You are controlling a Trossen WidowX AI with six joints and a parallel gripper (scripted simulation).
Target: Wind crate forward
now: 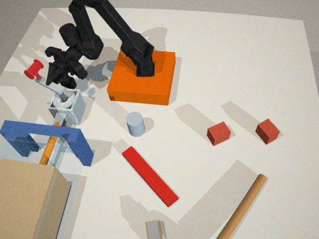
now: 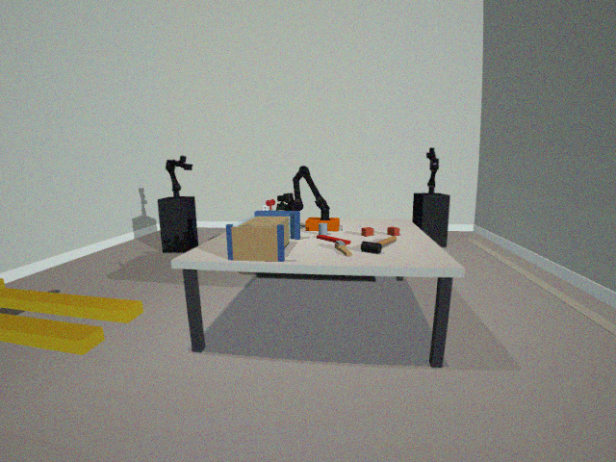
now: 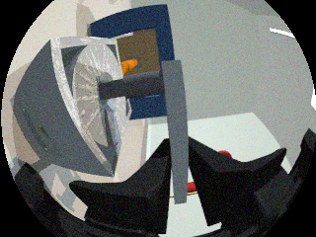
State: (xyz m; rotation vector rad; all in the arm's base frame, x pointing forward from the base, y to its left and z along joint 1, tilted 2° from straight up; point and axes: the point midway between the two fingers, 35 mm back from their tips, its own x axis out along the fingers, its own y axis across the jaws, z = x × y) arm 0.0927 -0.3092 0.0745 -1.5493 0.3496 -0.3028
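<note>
From my station: gripper (image 1: 66, 82) (image 3: 177, 141) clamped on the flat crank arm of the winch handle (image 1: 49, 85) (image 3: 176, 123), its shank standing in the top of the winch (image 1: 80, 105) (image 3: 44, 104). Crate (image 1: 23, 195) (image 2: 258, 242) (image 3: 140, 49) lies behind the blue steel frame (image 1: 38, 128) (image 2: 277, 214) (image 3: 168, 30), looks flat, front well short of it; orange strap (image 1: 49, 151) (image 3: 129, 66) runs between. Risks, my judgement: lifting while swinging could draw the key out; a skewed grip could slip along the crank; winding hard past contact could tip the crate. Hidden: the key's seating depth, down inside the winch. Top view cuts off the crate's rear; the red knob (image 1: 34, 69) (image 2: 269, 202) (image 3: 192, 187) is mostly behind fingers in the wrist view. Cannot tell whether anything lies under the crate.
</note>
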